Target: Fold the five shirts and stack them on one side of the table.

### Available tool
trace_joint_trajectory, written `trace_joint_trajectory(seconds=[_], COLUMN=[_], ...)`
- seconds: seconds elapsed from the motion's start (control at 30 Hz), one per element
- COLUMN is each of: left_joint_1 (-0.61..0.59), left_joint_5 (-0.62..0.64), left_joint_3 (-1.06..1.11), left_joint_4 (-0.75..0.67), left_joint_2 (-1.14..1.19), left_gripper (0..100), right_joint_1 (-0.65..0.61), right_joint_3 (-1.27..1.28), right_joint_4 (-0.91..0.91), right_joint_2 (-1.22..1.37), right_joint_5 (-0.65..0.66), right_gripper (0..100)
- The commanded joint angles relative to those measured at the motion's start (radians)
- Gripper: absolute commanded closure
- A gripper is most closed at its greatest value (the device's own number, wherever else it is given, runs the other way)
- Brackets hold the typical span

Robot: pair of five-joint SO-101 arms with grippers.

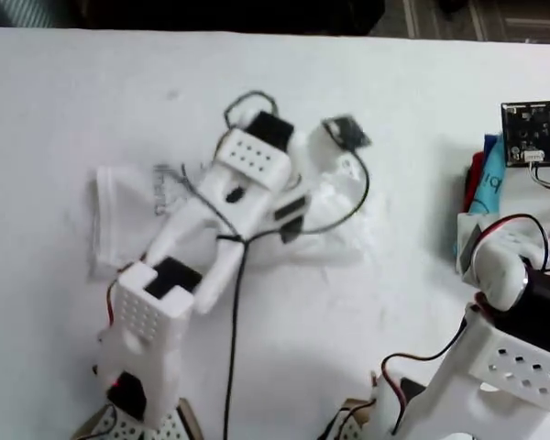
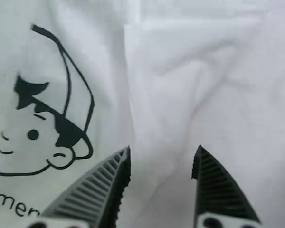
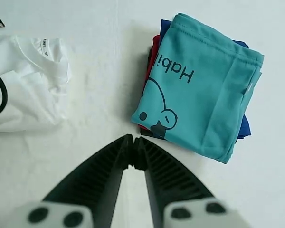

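Note:
A white shirt [image 1: 128,215] lies partly spread in the middle of the table, with a black cartoon face print [image 2: 42,128] on it. My left arm [image 1: 247,165] stretches over it. The left gripper [image 2: 162,156] hangs open just above the cloth, beside a fold edge [image 2: 128,85], holding nothing. At the table's right side sits a stack of folded shirts [image 1: 488,188], a teal one [image 3: 204,109] on top of red and blue ones. My right gripper [image 3: 133,142] is shut and empty, a little short of that stack. The white shirt's collar end [image 3: 33,80] lies off to one side of it.
The black circuit board [image 1: 534,133] at the right edge is the right arm's wrist camera. A black cable [image 1: 234,339] runs from the left arm down to the near edge. Both arm bases stand at the near edge. Bare white table [image 1: 73,92] lies at the far left.

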Motion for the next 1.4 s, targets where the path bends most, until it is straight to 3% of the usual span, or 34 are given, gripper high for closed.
trace_joint_trajectory(seconds=[0.0, 0.17, 0.37, 0.87, 1.0, 1.23, 1.37], left_joint_1=[-0.048, -0.133, -0.128, -0.113, -0.147, -0.216, -0.229], left_joint_5=[0.005, 0.006, 0.009, 0.015, 0.015, 0.014, 0.015], left_joint_3=[0.163, 0.261, 0.244, -0.183, -0.1, 0.112, 0.086], left_joint_4=[-0.153, -0.344, -0.361, 0.127, 0.084, -0.169, -0.172], left_joint_2=[-0.067, -0.067, -0.077, -0.077, -0.062, 0.059, 0.09], left_gripper=[78, 78, 78, 78, 78, 78, 78], right_joint_1=[0.001, 0.001, 0.001, 0.001, 0.001, 0.004, 0.002], right_joint_3=[-0.005, 0.031, 0.049, 0.048, 0.048, 0.048, 0.048], right_joint_4=[-0.001, -0.001, -0.001, -0.001, -0.001, -0.001, -0.001], right_joint_2=[-0.002, -0.002, -0.01, -0.01, -0.012, -0.012, -0.012], right_joint_5=[0.009, 0.011, 0.011, 0.011, 0.011, 0.011, 0.011], right_gripper=[98.1, 98.1, 98.1, 98.1, 98.1, 98.1, 98.1])
